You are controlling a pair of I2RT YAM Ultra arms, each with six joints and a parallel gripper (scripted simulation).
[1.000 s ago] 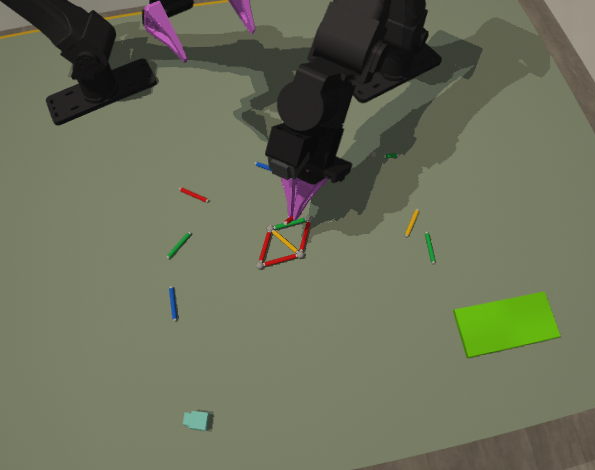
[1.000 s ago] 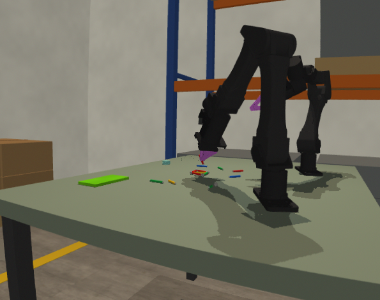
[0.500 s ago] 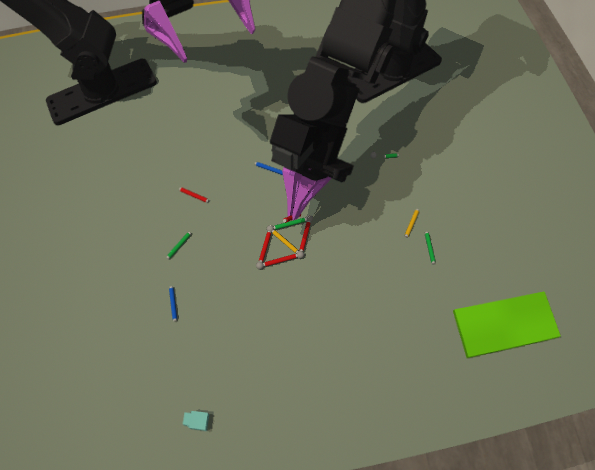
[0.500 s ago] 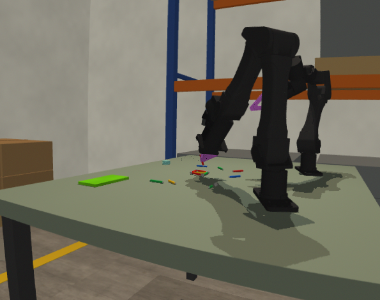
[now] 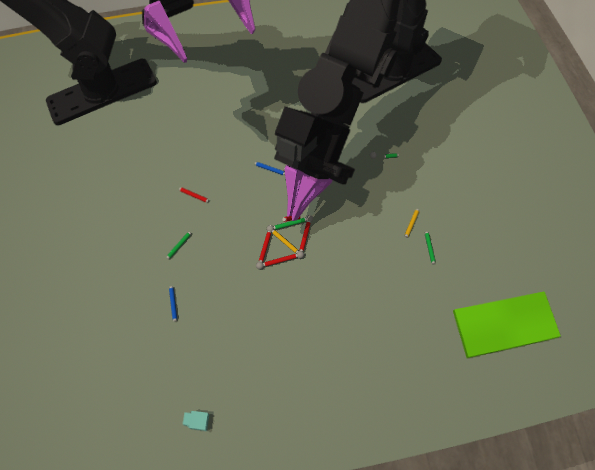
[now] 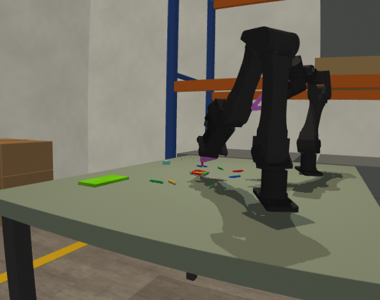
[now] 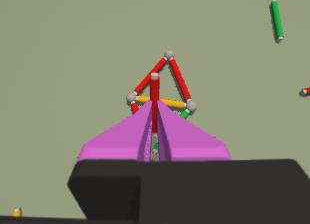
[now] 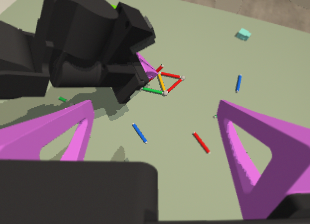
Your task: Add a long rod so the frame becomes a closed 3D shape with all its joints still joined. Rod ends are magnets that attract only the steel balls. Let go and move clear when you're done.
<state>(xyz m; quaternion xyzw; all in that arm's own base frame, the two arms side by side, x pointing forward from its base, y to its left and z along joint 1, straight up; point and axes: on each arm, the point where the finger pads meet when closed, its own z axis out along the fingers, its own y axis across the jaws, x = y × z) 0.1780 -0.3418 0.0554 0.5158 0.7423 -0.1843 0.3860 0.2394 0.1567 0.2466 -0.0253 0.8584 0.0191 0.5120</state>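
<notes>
The frame (image 5: 283, 242) lies flat on the table: red, green and yellow rods joined by steel balls into a diamond with a yellow diagonal. It also shows in the left wrist view (image 7: 161, 87) and in the right wrist view (image 8: 164, 83). My left gripper (image 5: 293, 216) is shut on a red rod (image 7: 154, 102) and holds it just over the frame's far edge, by the green rod. The rod's free end points toward the frame's middle. My right gripper (image 5: 217, 45) is open and empty, raised high at the back of the table, far from the frame.
Loose rods lie around: red (image 5: 193, 194), green (image 5: 179, 244), blue (image 5: 173, 303), blue (image 5: 269, 168), yellow (image 5: 411, 222), green (image 5: 429, 247). A green pad (image 5: 507, 323) lies at the right and a teal block (image 5: 196, 419) at the front.
</notes>
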